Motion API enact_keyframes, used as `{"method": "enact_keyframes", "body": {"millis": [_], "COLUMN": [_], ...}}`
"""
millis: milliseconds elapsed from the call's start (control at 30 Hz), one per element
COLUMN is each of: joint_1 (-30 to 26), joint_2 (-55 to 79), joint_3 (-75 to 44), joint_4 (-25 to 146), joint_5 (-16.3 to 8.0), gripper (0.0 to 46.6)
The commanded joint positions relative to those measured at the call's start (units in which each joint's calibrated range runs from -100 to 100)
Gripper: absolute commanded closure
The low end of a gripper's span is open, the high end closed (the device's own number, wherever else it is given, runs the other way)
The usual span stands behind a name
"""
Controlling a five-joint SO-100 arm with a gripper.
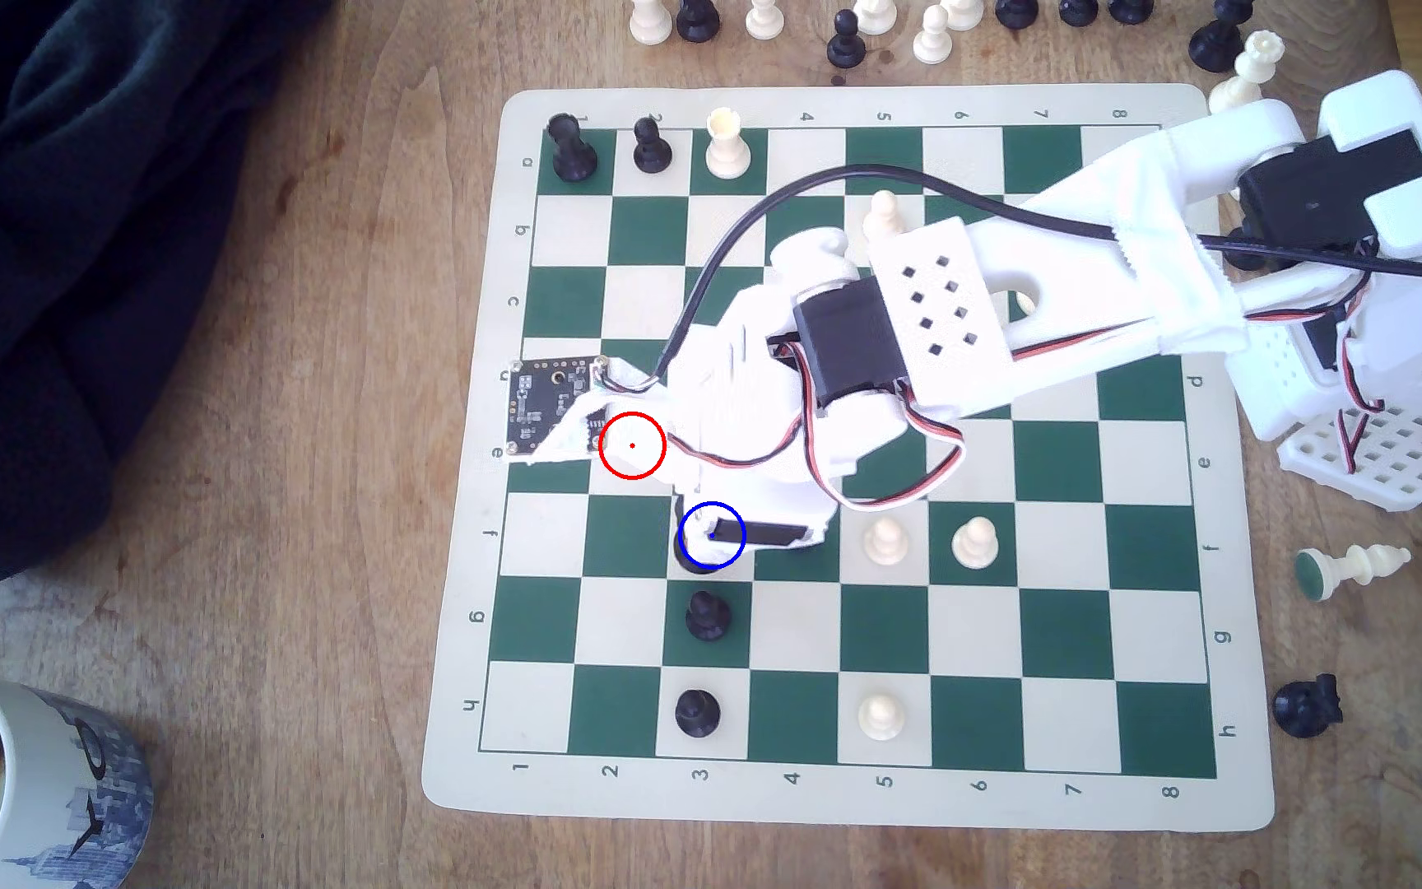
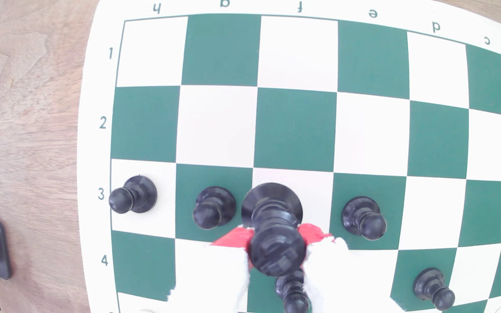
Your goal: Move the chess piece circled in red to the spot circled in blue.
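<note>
Wrist view: pincer (image 2: 276,249) clamps the black piece (image 2: 273,228), its base on cream square f3, the blue spot (image 1: 711,536), amid the desk's board. Carry looks done; release and retreat remain.

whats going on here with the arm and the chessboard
A white SO-100 arm reaches over a green and cream chessboard. Its gripper is shut on the tall black chess piece, whose base sits over the cream f3 square, the blue-ringed spot. Black pawns stand on neighbouring squares. The red-ringed square now looks vacated.
</note>
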Motion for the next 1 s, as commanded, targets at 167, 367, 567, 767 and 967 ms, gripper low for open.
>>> {"method": "enact_keyframes", "body": {"millis": [167,367,567,767,967], "joint_1": [0.05,0.44,0.99,1.3,1.14], "joint_2": [-6.52,-4.83,-3.38,-2.7,-1.18], "joint_3": [2.57,2.57,2.57,2.48,2.57], "joint_4": [-2.41,-3.8,-4.21,-4.21,-4.21], "joint_5": [0.2,0.2,0.39,0.63,0.63], "gripper": [46.0,46.0,46.0,45.6,45.6]}}
